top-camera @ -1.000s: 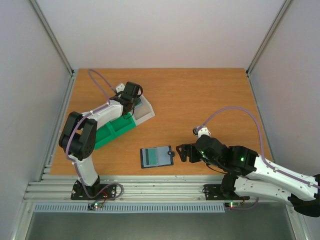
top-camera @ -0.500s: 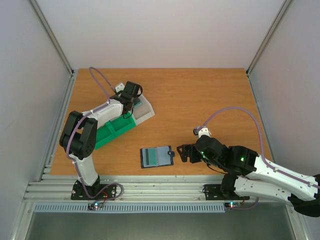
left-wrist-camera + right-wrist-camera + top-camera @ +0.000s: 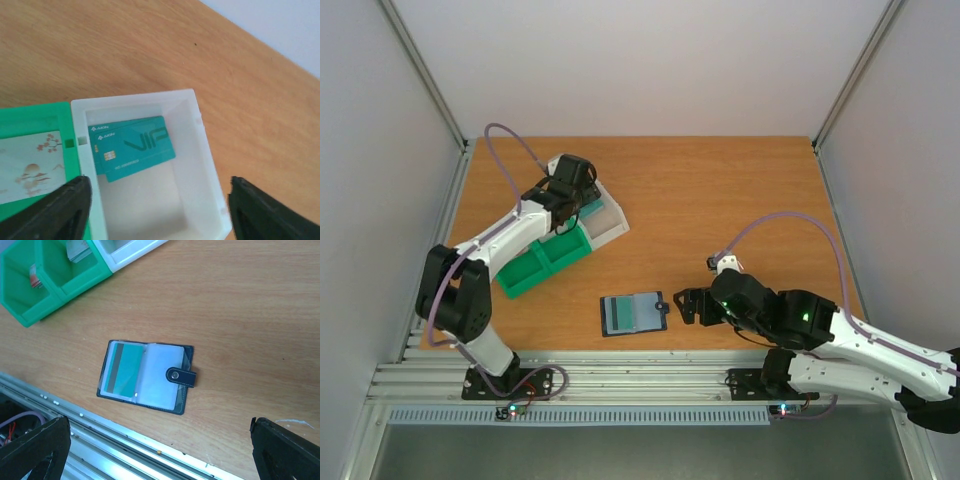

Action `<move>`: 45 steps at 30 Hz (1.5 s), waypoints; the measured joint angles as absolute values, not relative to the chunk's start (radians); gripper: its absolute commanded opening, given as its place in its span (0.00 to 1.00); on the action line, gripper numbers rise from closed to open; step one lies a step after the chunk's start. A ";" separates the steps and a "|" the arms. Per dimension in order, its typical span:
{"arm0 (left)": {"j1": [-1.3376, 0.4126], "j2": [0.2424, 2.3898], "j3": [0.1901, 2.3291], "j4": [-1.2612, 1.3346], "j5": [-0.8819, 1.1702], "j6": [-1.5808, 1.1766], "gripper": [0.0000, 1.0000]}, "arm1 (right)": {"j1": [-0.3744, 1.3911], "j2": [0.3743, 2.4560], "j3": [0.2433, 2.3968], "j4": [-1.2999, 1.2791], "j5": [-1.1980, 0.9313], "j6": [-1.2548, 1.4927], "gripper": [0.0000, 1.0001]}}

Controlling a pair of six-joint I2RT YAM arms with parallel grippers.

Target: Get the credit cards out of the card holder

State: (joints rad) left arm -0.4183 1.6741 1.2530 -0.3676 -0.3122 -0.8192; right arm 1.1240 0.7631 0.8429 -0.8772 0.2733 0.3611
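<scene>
Left arm rose above the tray, grip let go!

Sprang the left gripper [image 3: 159,212] from pinched shut to wide apart, fingers [image 3: 60,207] now flanking the white compartment [image 3: 200,145] from above. Pulled the wrist up above the tray [image 3: 535,265]. Swung the left arm [image 3: 505,235] so its elbow went out toward the table's [image 3: 720,190] left edge. Threw the purple cable [image 3: 505,135] into a taller loop. Uncovered a patch of teal in the overhead view: the credit cards [image 3: 132,147], two stacked flat in that white compartment, hidden under the gripper a moment before.
</scene>
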 measured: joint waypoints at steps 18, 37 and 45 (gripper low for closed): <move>-0.418 1.304 0.984 -0.569 0.137 -0.613 0.80 | 1.124 0.949 0.846 -0.757 0.136 0.348 0.70; -0.511 1.080 0.617 -0.481 0.447 -0.701 0.50 | 1.070 1.287 0.785 -0.408 -0.062 0.295 0.25; -0.586 1.136 0.533 -0.333 0.465 -0.773 0.33 | 0.962 1.393 0.710 -0.232 -0.205 0.316 0.22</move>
State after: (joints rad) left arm -0.5861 1.1358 0.5331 -0.3332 0.4648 -0.7731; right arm 0.9619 1.3933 0.7097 -0.2317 -0.2054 0.3164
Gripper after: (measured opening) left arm 0.373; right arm 0.227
